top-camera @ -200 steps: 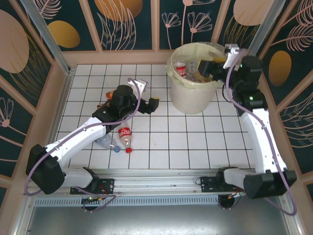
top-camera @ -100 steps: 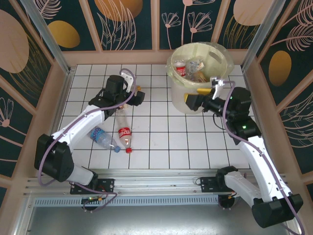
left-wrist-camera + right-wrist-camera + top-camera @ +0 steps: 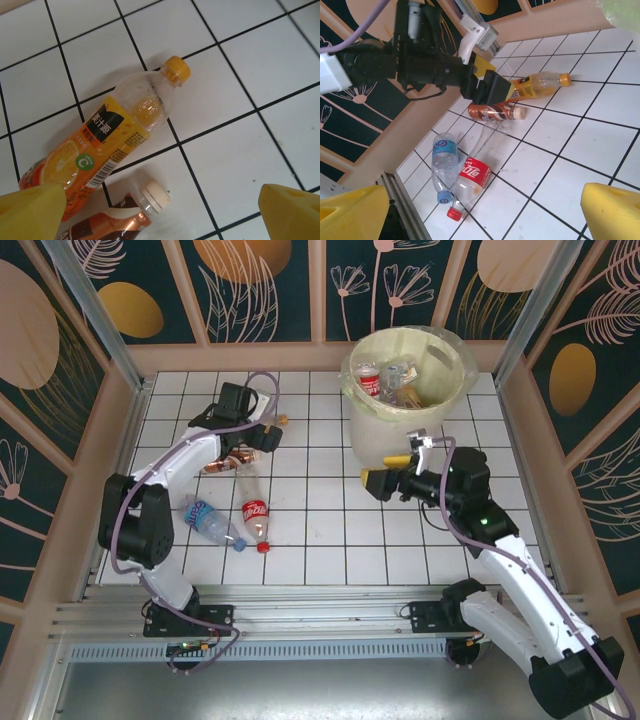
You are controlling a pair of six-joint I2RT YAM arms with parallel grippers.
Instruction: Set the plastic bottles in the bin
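Near the worktop's (image 3: 330, 530) far left corner, we see the left gripper (image 3: 262, 433) hovering with fingers spread, holding nothing. The orange juice bottle (image 3: 107, 145) lies flat just ahead of it, long axis slanting across the gap, cap pointing away. A brown bottle (image 3: 107, 222) lies alongside. The right gripper (image 3: 386, 471), also spread and empty, sits before the bin (image 3: 380, 435), well apart; we judge the left arm nearer.

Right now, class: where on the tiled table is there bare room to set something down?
Bare tiles lie between the red-labelled Coca-Cola bottle and the right gripper, and between the left gripper and the large cream round bin. Crowded: the left side, where four plastic bottles cluster.
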